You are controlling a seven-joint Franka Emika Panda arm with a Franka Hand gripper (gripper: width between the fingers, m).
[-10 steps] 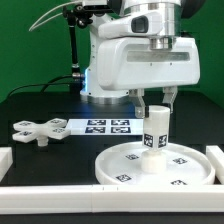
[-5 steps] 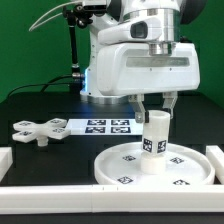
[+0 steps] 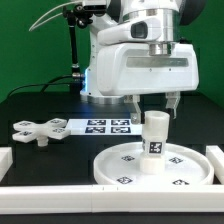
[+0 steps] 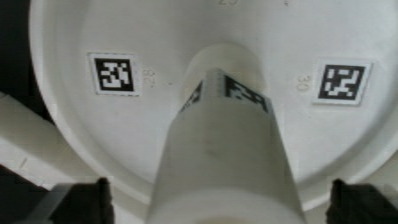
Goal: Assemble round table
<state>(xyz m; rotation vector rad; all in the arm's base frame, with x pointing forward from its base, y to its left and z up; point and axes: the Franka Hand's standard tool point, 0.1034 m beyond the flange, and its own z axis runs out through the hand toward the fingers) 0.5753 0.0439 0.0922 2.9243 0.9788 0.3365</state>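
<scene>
The short post (image 3: 153, 135) stands upright directly beneath the pincer (image 3: 156, 107), its top just between the fingers. The fingers (image 3: 176, 102) are spread apart, flanking the post. In the wrist view the post (image 4: 222, 150) runs up between the two dark fingers (image 4: 80, 205) with a slim gap on either side, so the pincer grips nothing. The post's foot rests at the middle of the large round disc (image 3: 115, 160), which lies flat on the black worktop (image 3: 40, 105) below the pincer. Disc and post are smooth white plastic with black-and-white square tags; the disc has a raised rim, and the post has a round top and a square-sided middle. The four-armed cross piece (image 3: 33, 131) lies well apart from the pincer, toward the exterior view's left, beside the marker board (image 3: 100, 126). Compared with a second ago, the post sits lower and the fingers stand wider.
</scene>
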